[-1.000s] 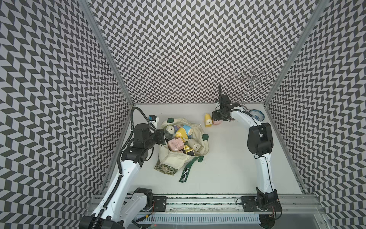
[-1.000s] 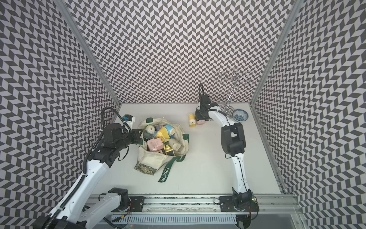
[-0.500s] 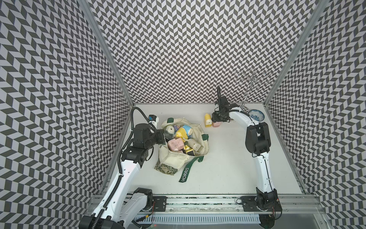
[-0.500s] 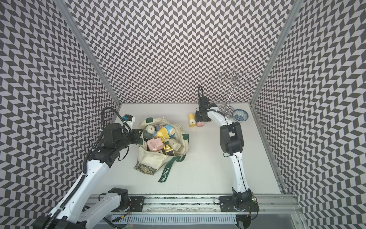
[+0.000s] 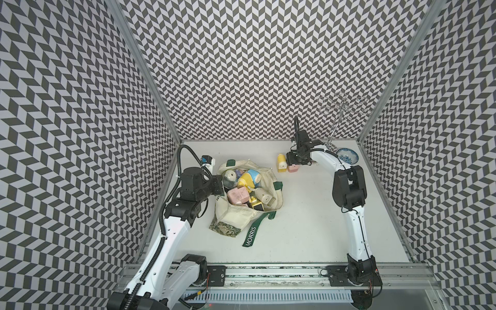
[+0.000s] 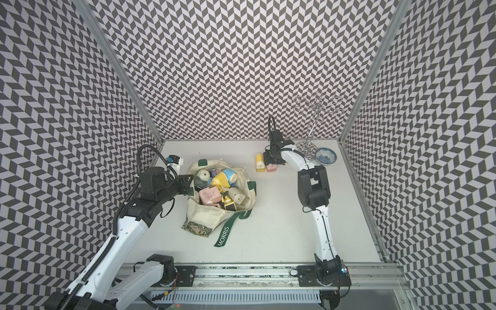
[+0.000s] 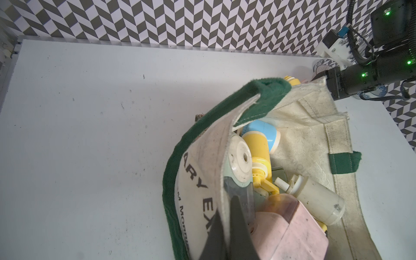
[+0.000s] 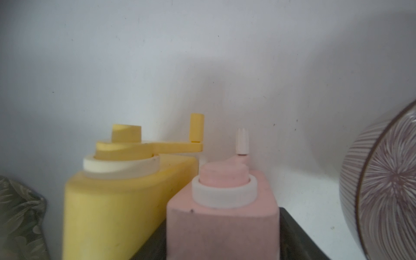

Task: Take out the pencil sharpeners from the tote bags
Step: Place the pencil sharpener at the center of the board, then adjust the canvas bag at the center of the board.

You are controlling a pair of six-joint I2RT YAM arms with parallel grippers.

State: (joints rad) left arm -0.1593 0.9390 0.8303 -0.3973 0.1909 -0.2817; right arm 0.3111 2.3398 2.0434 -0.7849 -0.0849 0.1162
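Pinching the rim of the tote bag at center left, the left fingers are pressed together, holding its mouth open over heaped sharpeners. At upper right, the right fingers straddle a pink sharpener standing on the desk beside a yellow sharpener; gripping or not cannot be told. Likely a set-down; next, lift clear and return to the bag.

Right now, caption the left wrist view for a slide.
Left end effector pinches the tote bag open by its rim, exposing yellow, blue, pink and beige pencil sharpeners.
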